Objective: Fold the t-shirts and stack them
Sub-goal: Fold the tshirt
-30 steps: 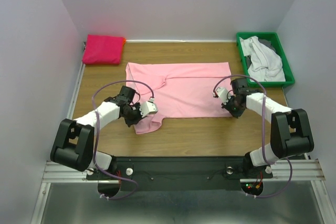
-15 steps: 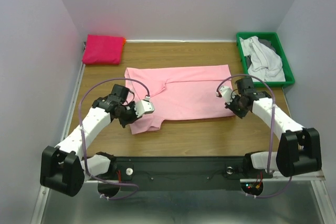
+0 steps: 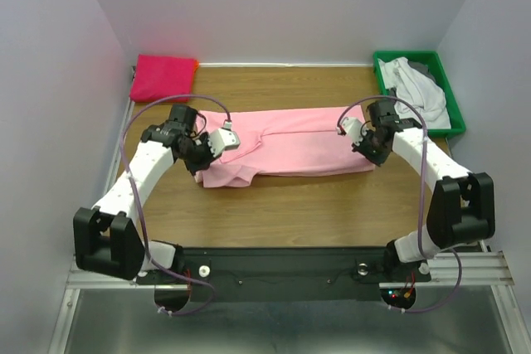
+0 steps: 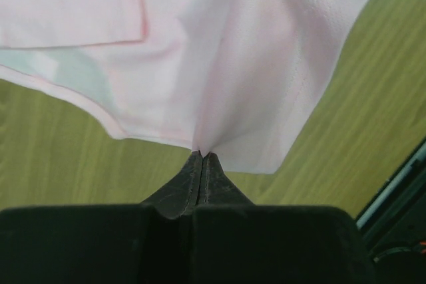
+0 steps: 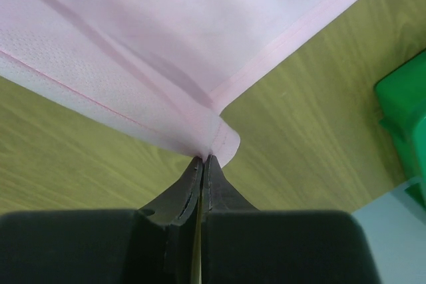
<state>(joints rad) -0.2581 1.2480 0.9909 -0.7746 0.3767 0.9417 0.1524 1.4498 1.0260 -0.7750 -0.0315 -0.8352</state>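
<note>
**Inspector:** Item under review?

**Assessor:** The light pink short-sleeved cloth t-shirt (image 3: 286, 143). It lies spread crosswise over the middle of the brown wooden tabletop (image 3: 315, 205), with its near edge gathered up at both ends.

**Inspector:** State of the grips?

**Assessor:** The left hand (image 4: 202, 159) is fully pinched together on a fold of pink cloth at the shirt's near-left end. The right hand (image 5: 202, 159) is likewise closed tight, on the hemmed near-right corner. Both wrist views show only a thin bite of fabric between the tips.

**Inspector:** Step in hand, by your judgement?

**Assessor:** A lengthwise fold, near edge carried over to the far edge.

**Inspector:** Requirements for doing it properly?

**Assessor:** Move both hands away from the bases together and at matching height, keeping the hem taut between them so that the crease runs straight. Lower the cloth onto the far edge before releasing. The left end looks bunched near the sleeve, so it may need smoothing. With so thin a pinch, a sudden pull could slip the cloth free.

**Inspector:** Surroundings?

**Assessor:** A folded magenta t-shirt (image 3: 164, 78) lies at the far-left corner, well apart. The green plastic bin (image 3: 452, 126) at far right holds white and grey shirts (image 3: 415, 93).
</note>
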